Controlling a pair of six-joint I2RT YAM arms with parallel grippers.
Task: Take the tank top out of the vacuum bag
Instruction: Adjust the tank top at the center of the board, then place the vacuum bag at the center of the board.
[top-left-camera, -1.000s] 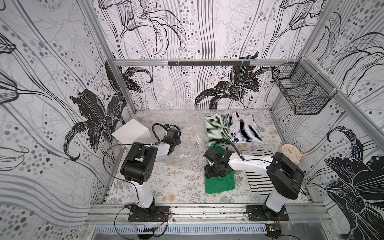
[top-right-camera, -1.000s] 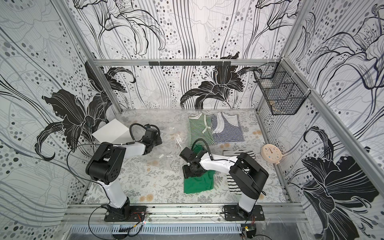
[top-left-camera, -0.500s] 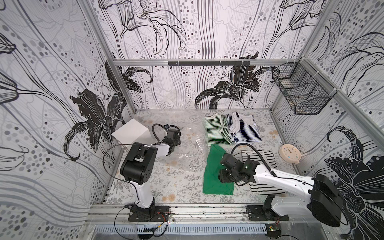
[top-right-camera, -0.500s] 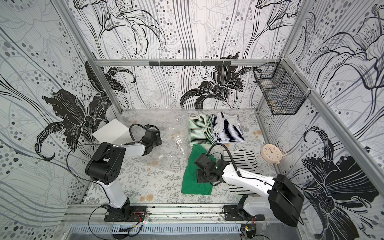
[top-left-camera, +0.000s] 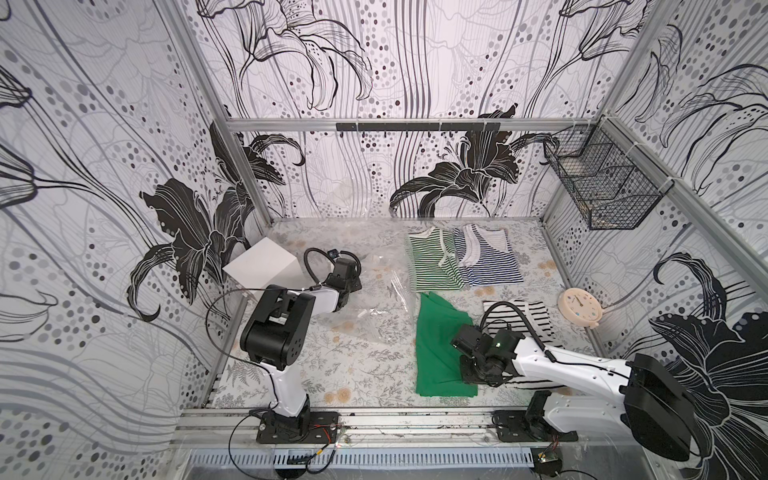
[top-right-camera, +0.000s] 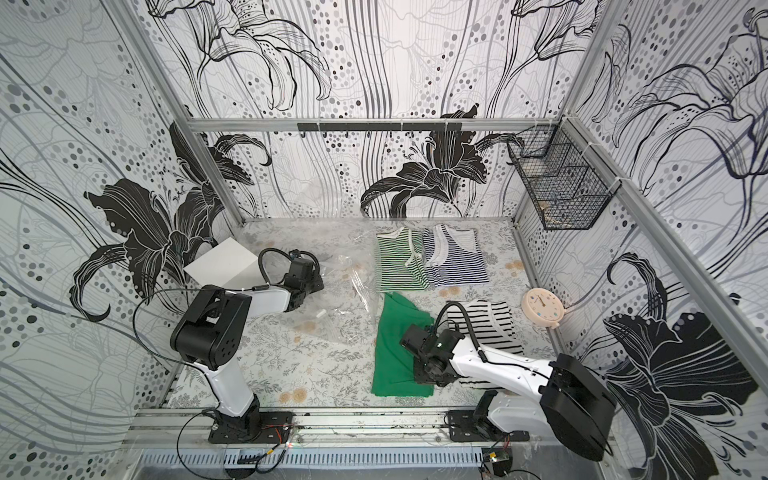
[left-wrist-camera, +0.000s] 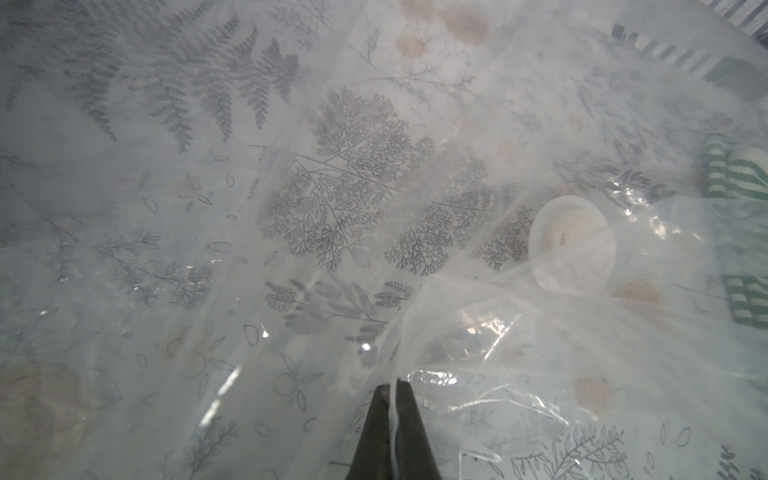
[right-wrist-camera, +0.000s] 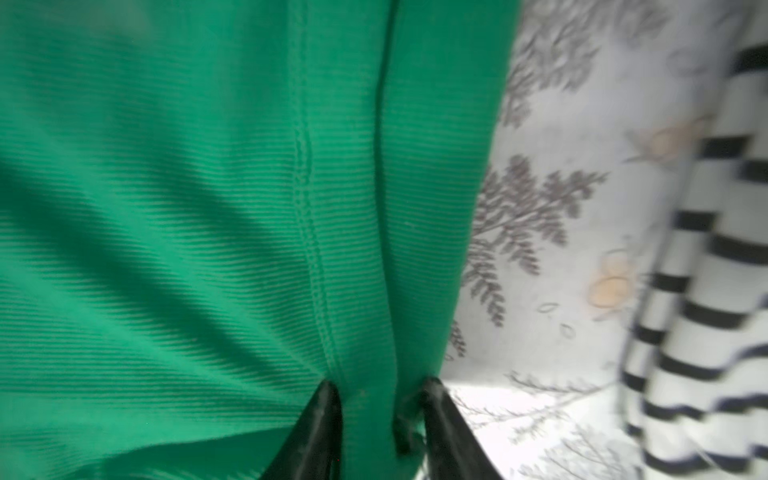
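The vacuum bag lies crumpled on the floral bench, in the middle part, between the left arm and the green tank top. In the left wrist view its round white valve cap shows through the clear film. The left pincer has its two dark fingers pressed together on a gathered fold of this film, so the plastic rises toward the tips in a small tent.

The green tank top is on the bench near the front edge, lying long and mostly flat. Its far corner is just beside the film, and I cannot tell if the film covers that corner. The right pincer is low over the near right part of the top. Its fingers stand apart, with a narrow band of the ribbed green cloth between them — one finger is on the cloth, the other at its edge over the bench. I cannot tell if they already press it.

Behind the green top lie a green-striped top and a blue-striped top, side by side and touching. A black-striped top lies to its right, partly under the right arm. A round cream clock leans at the right wall, and a white box sits at the left wall.
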